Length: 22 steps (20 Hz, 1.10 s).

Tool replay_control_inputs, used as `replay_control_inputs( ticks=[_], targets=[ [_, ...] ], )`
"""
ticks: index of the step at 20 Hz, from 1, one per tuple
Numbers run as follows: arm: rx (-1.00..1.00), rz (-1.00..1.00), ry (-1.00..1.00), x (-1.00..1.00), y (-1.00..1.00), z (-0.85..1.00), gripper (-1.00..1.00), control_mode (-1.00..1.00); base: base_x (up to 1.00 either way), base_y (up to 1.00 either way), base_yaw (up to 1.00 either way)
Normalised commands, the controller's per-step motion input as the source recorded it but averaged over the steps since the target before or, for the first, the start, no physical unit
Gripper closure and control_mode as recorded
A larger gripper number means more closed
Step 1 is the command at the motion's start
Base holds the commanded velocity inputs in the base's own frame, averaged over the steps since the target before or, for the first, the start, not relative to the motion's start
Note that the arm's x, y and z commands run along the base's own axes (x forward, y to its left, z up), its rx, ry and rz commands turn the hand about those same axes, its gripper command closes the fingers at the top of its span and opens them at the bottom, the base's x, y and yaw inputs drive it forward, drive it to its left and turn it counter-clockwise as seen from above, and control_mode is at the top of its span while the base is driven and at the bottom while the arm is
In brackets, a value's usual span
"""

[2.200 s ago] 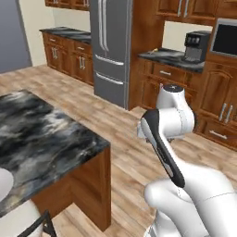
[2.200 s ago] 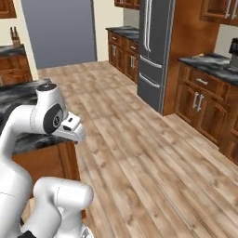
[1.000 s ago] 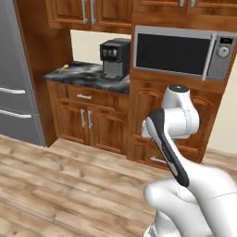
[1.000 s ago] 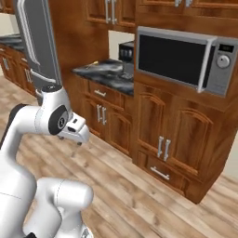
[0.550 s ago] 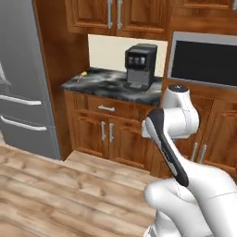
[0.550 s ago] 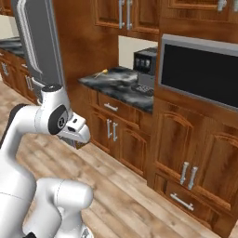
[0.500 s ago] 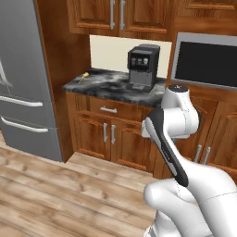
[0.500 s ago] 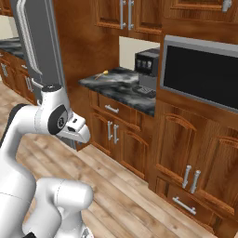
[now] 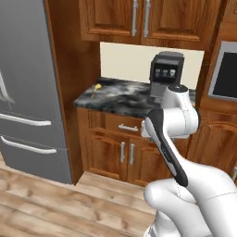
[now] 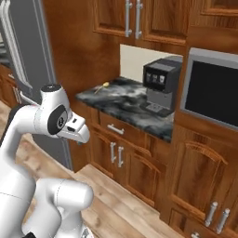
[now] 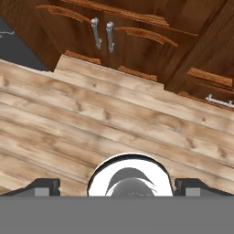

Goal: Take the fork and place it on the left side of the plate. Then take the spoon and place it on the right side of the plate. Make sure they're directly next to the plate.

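Gripper (image 11: 117, 185): fingertips standing wide apart, holding nothing, pointing down at wooden floor (image 11: 91, 123) | Spoon (image 9: 96, 88): lying at left end of dark marble counter (image 9: 120, 99) | Coffee machine (image 9: 165, 74): standing on counter's right part

Glossy white rounded arm (image 9: 178, 121) shells with dark grey joint bands and a bulbous white base.

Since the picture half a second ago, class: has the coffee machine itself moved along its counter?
No. The coffee machine sits at the same spot on the dark counter below the cupboards; the whole scene shifted because the base drove.
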Motion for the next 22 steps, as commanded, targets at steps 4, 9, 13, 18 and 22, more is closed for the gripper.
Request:
replay_control_inputs(
  ticks=[4,9,13,18,22],
  targets=[
    [0.0,0.0,0.0,0.0,0.0,0.0,-1.0,1.0,1.0,0.62,-0.24],
    [0.0,0.0,0.0,0.0,0.0,0.0,-1.0,1.0,1.0,0.55,-0.34],
    [0.0,0.0,0.0,0.0,0.0,0.0,-1.0,1.0,1.0,0.57,-0.41],
    [0.0,0.0,0.0,0.0,0.0,0.0,-1.0,1.0,0.91,0.51,-0.38],
    [0.0,0.0,0.0,0.0,0.0,0.0,-1.0,1.0,0.81,0.09,-0.25]
  ],
)
